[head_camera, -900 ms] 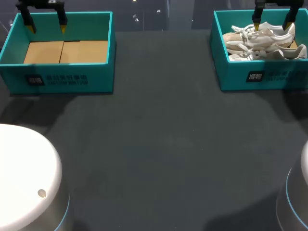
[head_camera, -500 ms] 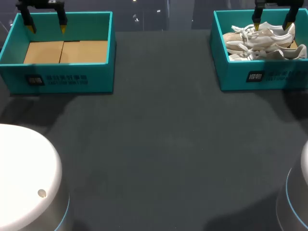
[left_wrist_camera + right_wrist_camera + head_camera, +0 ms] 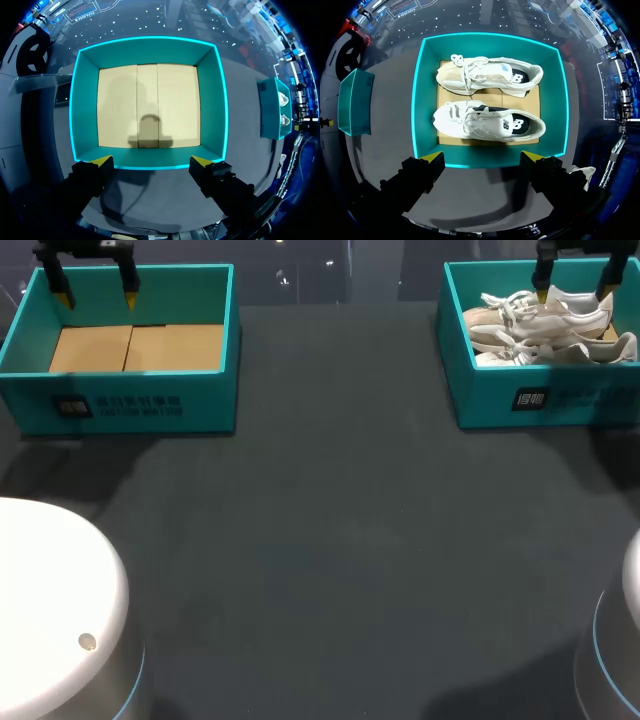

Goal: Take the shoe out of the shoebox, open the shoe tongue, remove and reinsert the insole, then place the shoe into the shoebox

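Fingers (image 3: 434, 160) of R gripper (image 3: 482, 157) wide apart, empty, above shoebox (image 3: 554, 100); L gripper (image 3: 152, 161) likewise apart, empty, over empty box (image 3: 85, 105); two shoes upright in shoebox. Risk: wide fingers clip box wall on descent; near shoe (image 3: 487, 122) drags far shoe (image 3: 490, 76) if laces snag.

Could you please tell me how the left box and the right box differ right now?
The left box shows only its bare cardboard floor; the right box holds two white shoes, side by side. The left box lies under the left tool, the right box under the right tool. Both are teal, open-topped, with a front label.
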`<state>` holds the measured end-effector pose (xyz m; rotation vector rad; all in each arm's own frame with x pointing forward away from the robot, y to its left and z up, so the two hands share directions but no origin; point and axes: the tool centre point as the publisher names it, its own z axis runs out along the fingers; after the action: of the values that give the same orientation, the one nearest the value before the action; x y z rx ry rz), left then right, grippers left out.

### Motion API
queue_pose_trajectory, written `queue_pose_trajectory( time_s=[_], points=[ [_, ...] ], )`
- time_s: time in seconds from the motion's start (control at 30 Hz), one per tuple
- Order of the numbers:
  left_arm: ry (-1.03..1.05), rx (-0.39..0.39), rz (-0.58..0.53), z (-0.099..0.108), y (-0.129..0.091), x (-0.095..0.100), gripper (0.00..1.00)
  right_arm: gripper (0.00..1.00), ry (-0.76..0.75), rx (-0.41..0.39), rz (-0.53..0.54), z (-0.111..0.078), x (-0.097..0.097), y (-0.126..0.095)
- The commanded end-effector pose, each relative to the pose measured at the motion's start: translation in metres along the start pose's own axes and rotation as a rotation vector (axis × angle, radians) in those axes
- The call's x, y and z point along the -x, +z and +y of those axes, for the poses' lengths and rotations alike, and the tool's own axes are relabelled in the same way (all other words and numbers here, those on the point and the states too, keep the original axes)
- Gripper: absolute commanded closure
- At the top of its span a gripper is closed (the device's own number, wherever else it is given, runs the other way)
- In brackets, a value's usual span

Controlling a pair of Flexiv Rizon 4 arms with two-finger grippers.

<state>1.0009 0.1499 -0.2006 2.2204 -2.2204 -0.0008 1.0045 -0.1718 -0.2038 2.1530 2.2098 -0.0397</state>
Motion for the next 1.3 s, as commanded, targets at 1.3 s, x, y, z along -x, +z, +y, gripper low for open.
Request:
queue_pose_trajectory(
  time_s=[1.3],
  points=[
    [0.000, 0.000, 0.000, 0.000, 0.000, 0.000, 0.00, 0.10, -0.034, 0.055, -0.078, 0.033, 0.144, 0.082]
  ],
)
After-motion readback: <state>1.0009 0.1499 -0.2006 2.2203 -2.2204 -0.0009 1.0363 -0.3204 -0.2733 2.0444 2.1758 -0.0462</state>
